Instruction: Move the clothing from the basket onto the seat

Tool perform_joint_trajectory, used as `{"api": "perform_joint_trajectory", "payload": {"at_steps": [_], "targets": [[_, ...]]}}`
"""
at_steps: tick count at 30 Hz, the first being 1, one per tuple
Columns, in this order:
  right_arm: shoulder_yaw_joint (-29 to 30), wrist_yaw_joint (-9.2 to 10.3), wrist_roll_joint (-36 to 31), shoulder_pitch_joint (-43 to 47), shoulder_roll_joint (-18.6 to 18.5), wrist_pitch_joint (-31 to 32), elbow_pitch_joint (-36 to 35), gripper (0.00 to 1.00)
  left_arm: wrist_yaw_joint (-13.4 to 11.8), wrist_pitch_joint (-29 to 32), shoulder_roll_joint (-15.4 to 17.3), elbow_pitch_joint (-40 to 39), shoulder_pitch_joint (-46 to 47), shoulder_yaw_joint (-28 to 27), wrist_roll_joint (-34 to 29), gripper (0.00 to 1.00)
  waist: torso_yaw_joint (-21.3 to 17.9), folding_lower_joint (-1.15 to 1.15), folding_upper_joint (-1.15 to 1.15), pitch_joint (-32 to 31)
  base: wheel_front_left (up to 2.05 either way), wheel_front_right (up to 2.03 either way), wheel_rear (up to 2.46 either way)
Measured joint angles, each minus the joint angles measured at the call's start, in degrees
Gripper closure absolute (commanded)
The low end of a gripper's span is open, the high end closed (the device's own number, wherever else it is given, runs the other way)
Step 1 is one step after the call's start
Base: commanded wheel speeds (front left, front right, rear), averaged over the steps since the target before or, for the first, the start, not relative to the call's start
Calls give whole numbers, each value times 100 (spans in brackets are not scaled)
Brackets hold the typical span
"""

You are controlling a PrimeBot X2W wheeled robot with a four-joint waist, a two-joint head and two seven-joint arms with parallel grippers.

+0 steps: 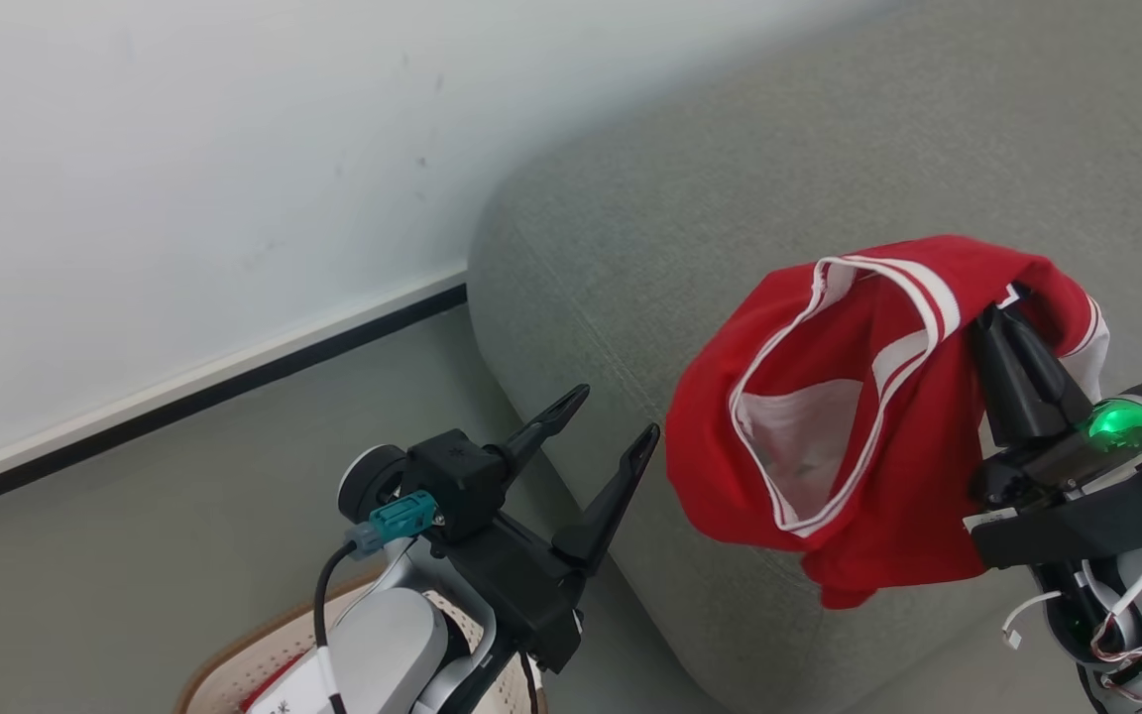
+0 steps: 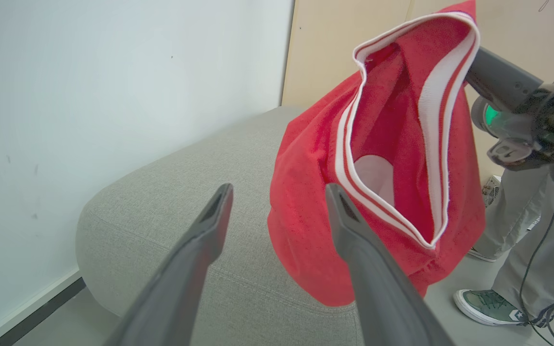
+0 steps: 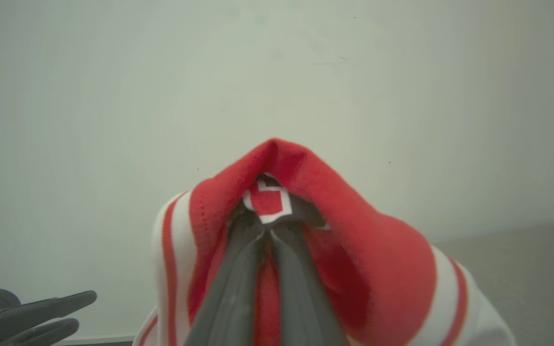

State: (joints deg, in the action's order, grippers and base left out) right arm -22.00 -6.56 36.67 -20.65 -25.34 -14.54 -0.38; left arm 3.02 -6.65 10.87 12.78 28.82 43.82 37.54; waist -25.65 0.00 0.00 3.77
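The right hand (image 1: 1007, 327) clenches a red garment (image 1: 720, 426) over the sofa (image 1: 730, 149); the left hand (image 1: 614, 414) is spread empty nearby.

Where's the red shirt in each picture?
Head view: right of middle, the shirt hangs from the right gripper, over the sofa.
Left wrist view: upper right, past the open left gripper.
Right wrist view: bottom middle, draped over the shut right gripper.
Shared landmark: the left gripper, lower middle in head view, bottom left in right wrist view.
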Motion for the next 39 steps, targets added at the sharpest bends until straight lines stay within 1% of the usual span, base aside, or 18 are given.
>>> {"api": "perform_joint_trajectory", "payload": {"at_steps": [7,12,15,19,26,33,39], "targets": [[253,-3,-69,46,0,-1,-148,100,2,55,-69,69,130,96,-79,0,-195,0,0,235,0,0,0],[380,-22,-81,10,-3,-1,-138,100,4,107,-103,77,242,123,-154,0,-211,0,0,420,0,0,0],[426,-51,-67,-212,-80,-2,24,100,3,160,-109,67,301,148,-192,0,-186,0,0,546,0,0,0],[455,-52,25,-743,-341,-15,327,100,3,248,-108,16,423,177,-232,0,-122,1,0,742,0,0,0],[212,-53,644,-1723,-875,-16,879,100,1,414,-120,-110,699,227,-325,0,57,1,0,1167,0,0,0],[90,-53,1184,-2880,-1338,-16,1634,100,2,559,-168,-222,1073,245,-393,0,300,1,1,1661,0,0,0],[-5,-57,1578,-3616,-1600,-16,2125,100,1,658,-219,-287,1341,246,-534,0,531,2,1,2117,0,0,0]]}}
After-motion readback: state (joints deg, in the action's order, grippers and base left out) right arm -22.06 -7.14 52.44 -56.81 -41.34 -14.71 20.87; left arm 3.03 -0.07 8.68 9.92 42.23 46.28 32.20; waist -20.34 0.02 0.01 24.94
